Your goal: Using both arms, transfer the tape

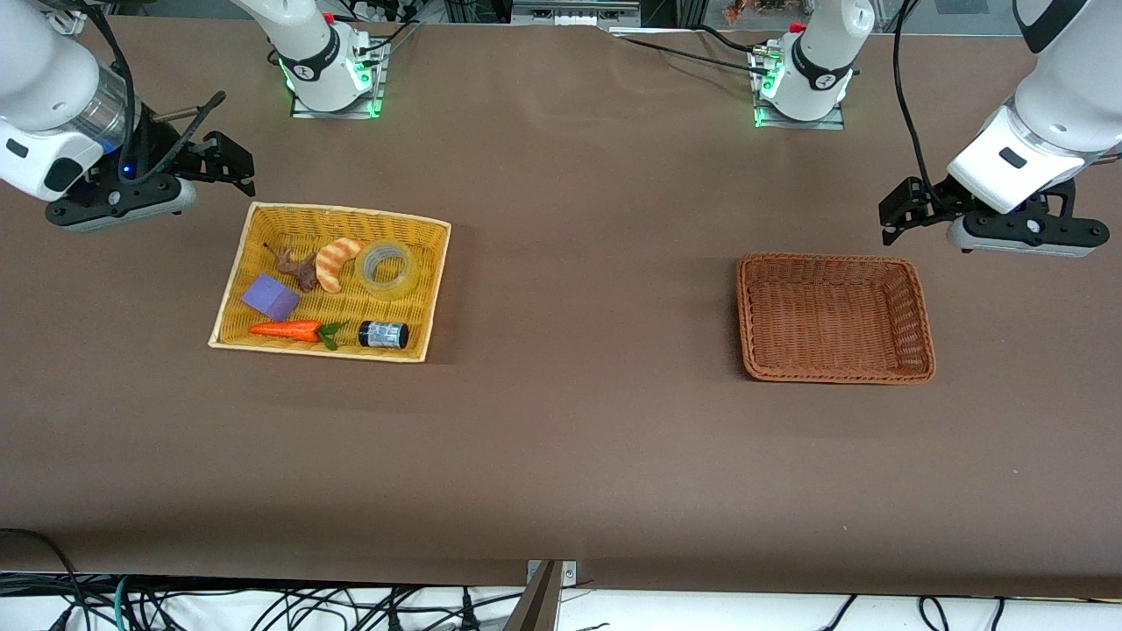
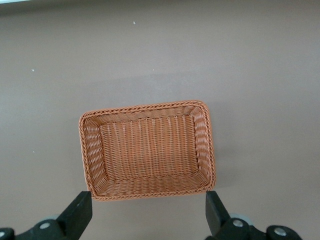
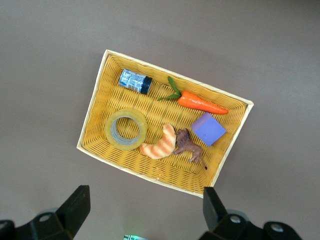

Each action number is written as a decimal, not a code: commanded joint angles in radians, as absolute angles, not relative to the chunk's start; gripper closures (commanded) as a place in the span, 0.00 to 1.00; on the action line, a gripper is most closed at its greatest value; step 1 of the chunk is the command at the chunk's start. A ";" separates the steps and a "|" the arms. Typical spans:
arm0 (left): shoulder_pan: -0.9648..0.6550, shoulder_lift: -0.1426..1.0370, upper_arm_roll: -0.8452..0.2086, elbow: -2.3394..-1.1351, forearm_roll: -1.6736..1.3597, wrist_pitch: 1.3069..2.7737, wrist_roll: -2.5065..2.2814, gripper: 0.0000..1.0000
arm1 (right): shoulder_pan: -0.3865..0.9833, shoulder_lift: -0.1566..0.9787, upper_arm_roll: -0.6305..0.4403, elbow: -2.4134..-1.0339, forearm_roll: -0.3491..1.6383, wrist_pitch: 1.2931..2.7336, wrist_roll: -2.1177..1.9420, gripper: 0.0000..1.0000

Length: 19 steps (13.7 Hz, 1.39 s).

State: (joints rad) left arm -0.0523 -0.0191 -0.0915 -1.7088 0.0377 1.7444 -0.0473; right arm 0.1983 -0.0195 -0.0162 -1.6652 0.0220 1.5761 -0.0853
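Brown cloth is covering the table (image 1: pixel 561 456), and two baskets are being carried on it: a yellow basket (image 1: pixel 230 289) at the left of the front frame and an empty brown basket (image 1: pixel 920 307) at the right.

No step of the transfer is being seen as begun. The tape (image 1: pixel 387 268) is lying flat inside the yellow basket, in its upper right part as the front frame shows it, just beside a striped croissant toy (image 1: pixel 336 261) and above a small dark jar (image 1: pixel 383 334). A purple block (image 1: pixel 271 296), a brown figure (image 1: pixel 296 266) and a toy carrot (image 1: pixel 286 329) are also being held in that basket.

The right gripper (image 1: pixel 230 166) is being held in the air at the upper left of the front frame, above the table beside the yellow basket, its fingers (image 3: pixel 75 205) spread wide and gripping nothing. The left gripper (image 1: pixel 903 210) is being held at the upper right, above the table by the brown basket, its fingers (image 2: pixel 79 212) likewise spread apart and empty.

Judged from this, the pick-up is the step now in hand: the right gripper would need to be brought over the tape and lowered, with one finger set into the hole and one outside the ring wall.

The tape is being seen as a thick, translucent yellowish ring with a wide round hole, through which the weave is showing.
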 commanded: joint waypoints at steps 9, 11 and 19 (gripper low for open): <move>-0.032 -0.031 -0.094 -1.712 0.020 1.736 -0.037 0.00 | 0.190 -0.025 -0.009 -1.658 0.003 1.537 -0.097 0.00; -0.032 -0.031 -0.094 -1.710 0.020 1.735 -0.037 0.00 | 0.189 -0.022 -0.006 -1.660 0.002 1.537 -0.094 0.00; -0.031 -0.029 -0.092 -1.710 0.021 1.733 -0.032 0.00 | 0.189 -0.014 -0.011 -1.667 -0.002 1.546 -0.091 0.00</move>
State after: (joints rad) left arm -0.0376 -0.0191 -0.0915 -1.7088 0.0377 1.7440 -0.0473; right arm 0.1980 -0.0107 -0.0171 -1.6672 0.0081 1.5515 -0.0852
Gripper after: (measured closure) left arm 0.000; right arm 0.000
